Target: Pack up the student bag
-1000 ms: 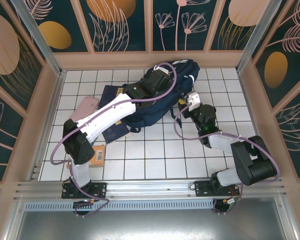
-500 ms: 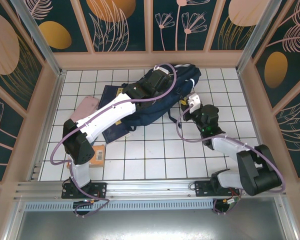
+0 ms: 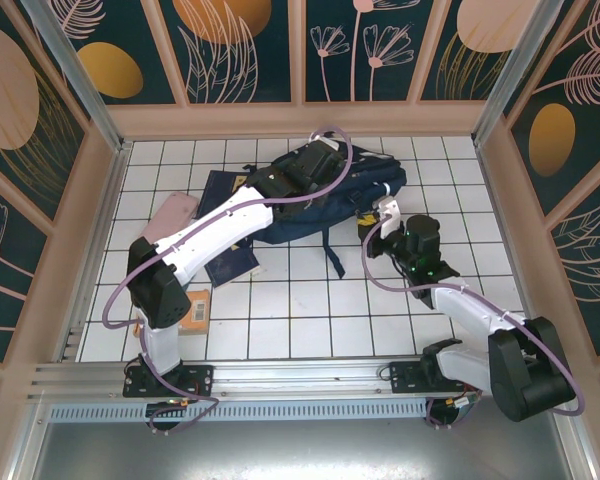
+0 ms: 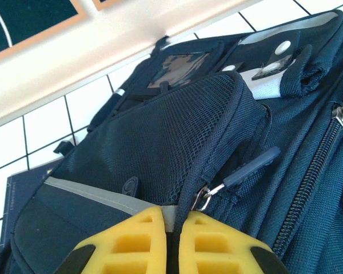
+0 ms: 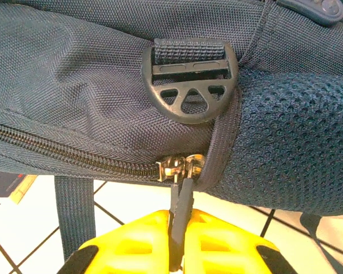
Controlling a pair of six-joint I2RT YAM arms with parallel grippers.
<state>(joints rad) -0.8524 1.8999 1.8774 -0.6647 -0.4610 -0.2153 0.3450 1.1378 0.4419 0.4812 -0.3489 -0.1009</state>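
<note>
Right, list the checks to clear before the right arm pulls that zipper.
1. Right gripper shut on the zipper pull: ok.
2. Slider free of fabric: cannot tell.
3. Zipper teeth beside the slider opened: not ok, closed.
4. Left gripper shut at the student bag's mesh seam: ok; fabric pinched: cannot tell.
5. Strap hanging clear of the right gripper: ok.

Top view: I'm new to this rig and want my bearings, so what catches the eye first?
The navy student bag lies at the far middle of the table. The right gripper pinches its zipper pull; the left gripper, shut, presses against its front.
</note>
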